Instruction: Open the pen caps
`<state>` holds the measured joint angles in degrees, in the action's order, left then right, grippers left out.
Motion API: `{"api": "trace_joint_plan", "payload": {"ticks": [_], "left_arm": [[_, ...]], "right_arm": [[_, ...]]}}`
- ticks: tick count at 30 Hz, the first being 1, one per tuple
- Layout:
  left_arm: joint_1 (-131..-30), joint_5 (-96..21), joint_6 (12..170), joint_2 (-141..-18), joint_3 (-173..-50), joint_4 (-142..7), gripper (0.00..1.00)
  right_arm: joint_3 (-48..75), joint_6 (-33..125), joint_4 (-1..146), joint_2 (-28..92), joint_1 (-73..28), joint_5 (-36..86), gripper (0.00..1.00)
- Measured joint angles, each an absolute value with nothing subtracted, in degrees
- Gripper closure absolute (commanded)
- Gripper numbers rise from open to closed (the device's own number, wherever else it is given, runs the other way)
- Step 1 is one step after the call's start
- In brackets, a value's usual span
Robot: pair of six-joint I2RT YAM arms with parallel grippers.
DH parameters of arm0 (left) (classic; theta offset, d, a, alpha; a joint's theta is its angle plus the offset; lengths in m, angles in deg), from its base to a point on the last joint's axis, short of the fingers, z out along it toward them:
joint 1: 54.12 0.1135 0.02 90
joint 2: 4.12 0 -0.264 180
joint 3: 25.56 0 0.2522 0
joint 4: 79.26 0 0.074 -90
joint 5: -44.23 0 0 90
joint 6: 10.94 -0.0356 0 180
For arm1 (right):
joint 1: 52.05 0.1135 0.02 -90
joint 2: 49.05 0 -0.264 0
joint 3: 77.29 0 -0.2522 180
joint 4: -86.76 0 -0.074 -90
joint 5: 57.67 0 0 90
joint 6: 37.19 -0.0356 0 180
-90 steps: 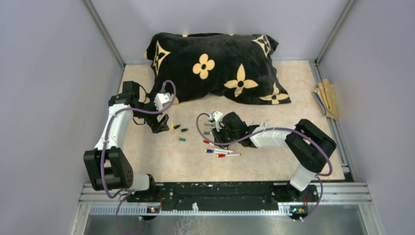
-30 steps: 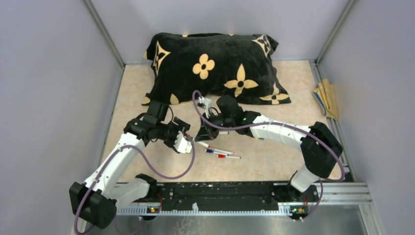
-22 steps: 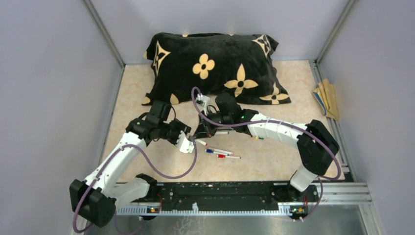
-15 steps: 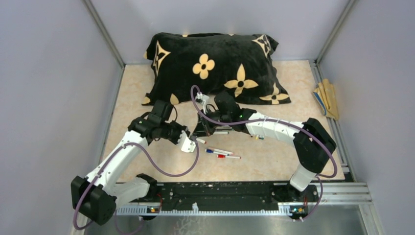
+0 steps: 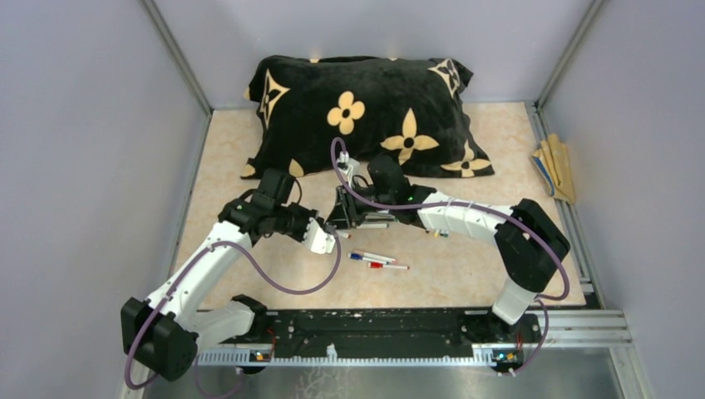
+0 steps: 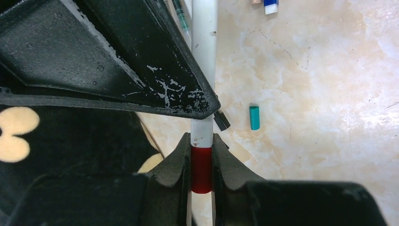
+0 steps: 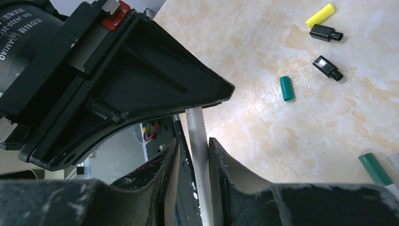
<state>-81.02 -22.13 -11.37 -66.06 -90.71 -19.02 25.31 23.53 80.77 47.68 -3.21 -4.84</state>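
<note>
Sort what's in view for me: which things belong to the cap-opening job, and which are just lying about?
Job:
- pen with red cap in the left gripper
- spare pens
- loose caps, already off

Lying about:
- black pillow
- tan folded cloth

pillow (image 5: 366, 108) behind, loose caps (image 7: 286, 88) nearby — pens (image 5: 374, 258) in front
</note>
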Motion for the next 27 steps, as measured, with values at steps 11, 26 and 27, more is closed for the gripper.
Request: {"api": "trace_joint_plan", "payload": {"ticks": [11,26,27], "left_arm": [[-81.0,-22.4,-10.2,-66.1,-90.7,-19.0,1.0],[-81.0,-23.9,-9.4,-66.2,-91.1,-19.8,0.38],[-81.0,-24.1,-9.5,-66.2,-91.1,-19.9,0.4]], "right_arm": [[25.3,22.4,82.3,49.7,-3.5,-7.5,0.69],[25.5,22.2,81.4,50.4,-3.4,-9.0,1.0],[25.6,22.1,81.3,50.3,-3.4,-8.9,1.0]]}}
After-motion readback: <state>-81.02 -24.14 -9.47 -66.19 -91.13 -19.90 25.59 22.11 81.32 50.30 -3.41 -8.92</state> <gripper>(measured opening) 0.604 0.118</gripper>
